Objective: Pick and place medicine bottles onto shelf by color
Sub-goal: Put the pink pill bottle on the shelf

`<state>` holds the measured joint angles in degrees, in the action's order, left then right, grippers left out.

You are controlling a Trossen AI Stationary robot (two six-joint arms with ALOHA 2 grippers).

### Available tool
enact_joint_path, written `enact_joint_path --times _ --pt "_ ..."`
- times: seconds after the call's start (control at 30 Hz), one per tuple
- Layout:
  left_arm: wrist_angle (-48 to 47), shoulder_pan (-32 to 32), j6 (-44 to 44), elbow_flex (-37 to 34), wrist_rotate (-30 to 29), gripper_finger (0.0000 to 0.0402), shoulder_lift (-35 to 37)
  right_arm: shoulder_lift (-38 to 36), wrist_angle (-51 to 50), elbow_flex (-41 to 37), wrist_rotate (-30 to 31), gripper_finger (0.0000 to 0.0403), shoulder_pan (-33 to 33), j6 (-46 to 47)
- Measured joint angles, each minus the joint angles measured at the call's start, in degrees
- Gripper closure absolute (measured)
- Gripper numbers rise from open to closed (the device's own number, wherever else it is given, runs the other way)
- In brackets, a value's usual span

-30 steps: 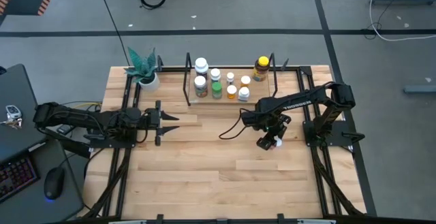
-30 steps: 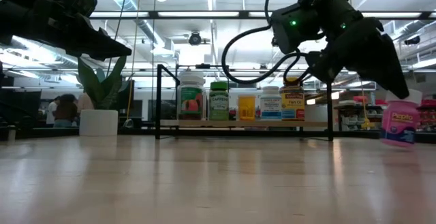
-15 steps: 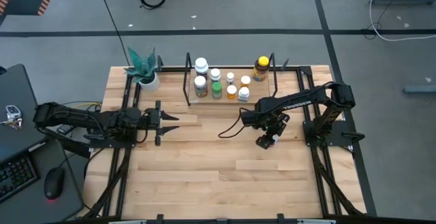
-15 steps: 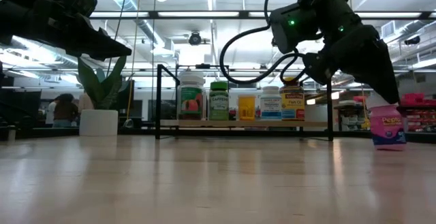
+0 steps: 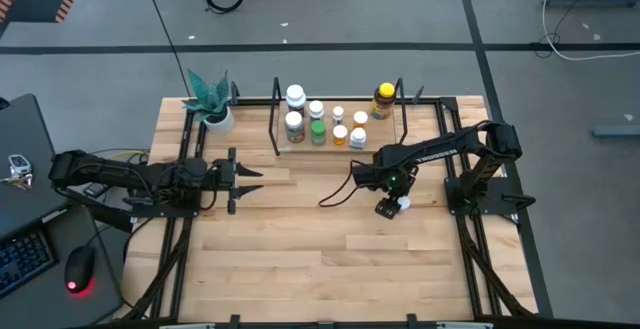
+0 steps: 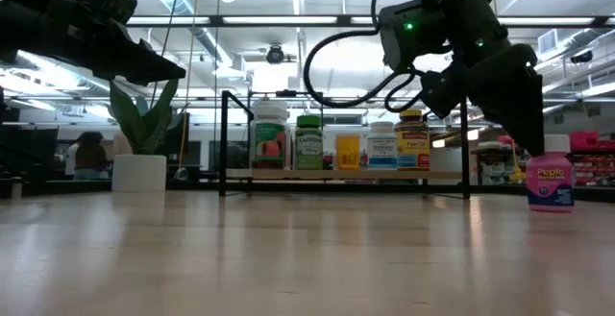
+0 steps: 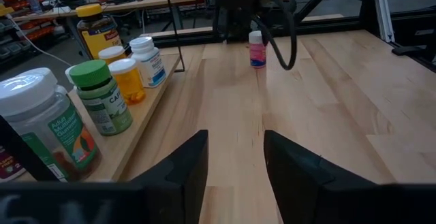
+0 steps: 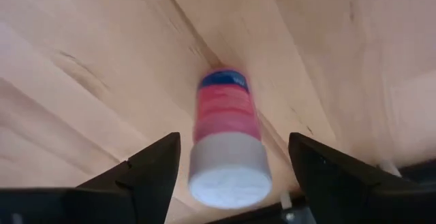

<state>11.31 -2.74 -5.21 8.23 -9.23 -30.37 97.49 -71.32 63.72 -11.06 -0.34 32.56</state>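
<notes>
R gripper (image 8: 225, 166) sits directly over the pink bottle (image 8: 228, 142), fingers spread wide w/ clear gaps both sides of the white cap, so released, not grasping. Bottle stands upright on the table (image 5: 300, 259), right of center in high view, below and just right of the shelf (image 5: 335, 119); in low view it shows at far right, pink label, base flat on the wood, w/ the R arm above it. Shelf at upper center already carries approx. nine bottles, amber one w/ yellow cap (image 5: 383, 99) at its right end, green one (image 5: 317, 129) mid-row. L gripper (image 5: 235, 181) hovers at mid-left of high view, well apart from everything; wrist view shows its fingers (image 7: 187, 173) parted a little, holding nothing. Judgement: step in hand = pink bottle standing free, open claw around it, either pre-grasp or just set down; can't tell which. Next move likely needs R to close on the cap/body squarely, lift w/o tipping, carry to a free shelf spot, prob. near the warm-coloured end.
</notes>
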Motion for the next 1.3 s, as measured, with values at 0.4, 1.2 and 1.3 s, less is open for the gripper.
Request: enact_joint_path --times 0.4,1.2,1.3 --pt "0.00 0.00 0.00 0.00 0.02 0.0249 0.00 0.00 1.17 0.02 0.91 0.0121 0.00 -2.49" --pt "0.00 0.00 0.00 0.00 0.01 0.0254 0.01 0.00 -1.42 0.02 -0.49 0.0203 1.84 -2.76" --pt "0.00 0.00 0.00 0.00 0.01 0.0257 0.00 0.00 -1.49 0.02 -0.47 0.0215 1.84 -3.24"
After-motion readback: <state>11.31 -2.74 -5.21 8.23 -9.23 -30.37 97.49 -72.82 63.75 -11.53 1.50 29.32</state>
